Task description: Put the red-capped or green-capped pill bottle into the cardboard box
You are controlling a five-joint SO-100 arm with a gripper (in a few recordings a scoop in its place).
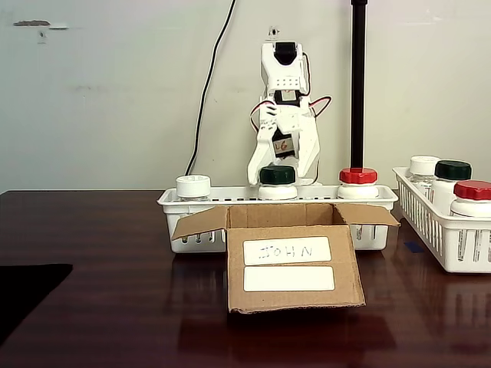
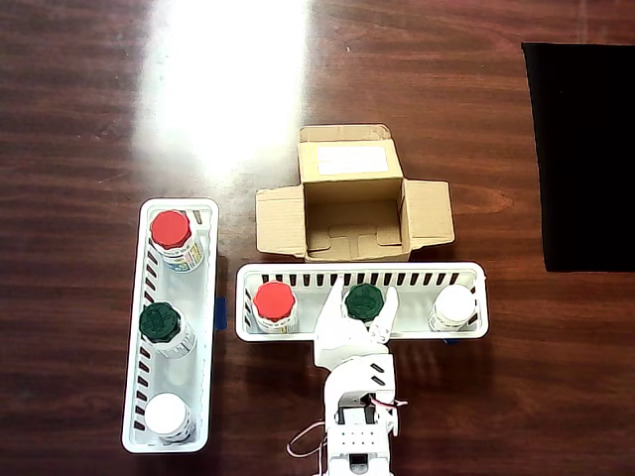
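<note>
The pill bottle [image 2: 364,300] is a white plastic container with a dark green screw cap; its label cannot be made out from either view. It stands upright in the middle of the long white basket [image 2: 298,273] directly behind the cardboard box [image 1: 293,261], between a red-capped bottle [image 2: 274,302] and a white-capped bottle [image 2: 454,306]. The white arm [image 1: 282,92] rises behind that basket and bends down over it, with the gripper [image 2: 357,309] lowered around the green cap, its fingers spread and one on either side of the bottle; whether they touch it cannot be told. The box sits open on the dark wooden tabletop [image 1: 100,307], flaps out, two white labels on its front. Count: one box, two baskets, six bottles. The second basket [image 2: 134,337] beside the box holds three bottles, one red-capped [image 2: 171,233], one green-capped [image 2: 160,323], one white-capped [image 2: 167,414].
</note>
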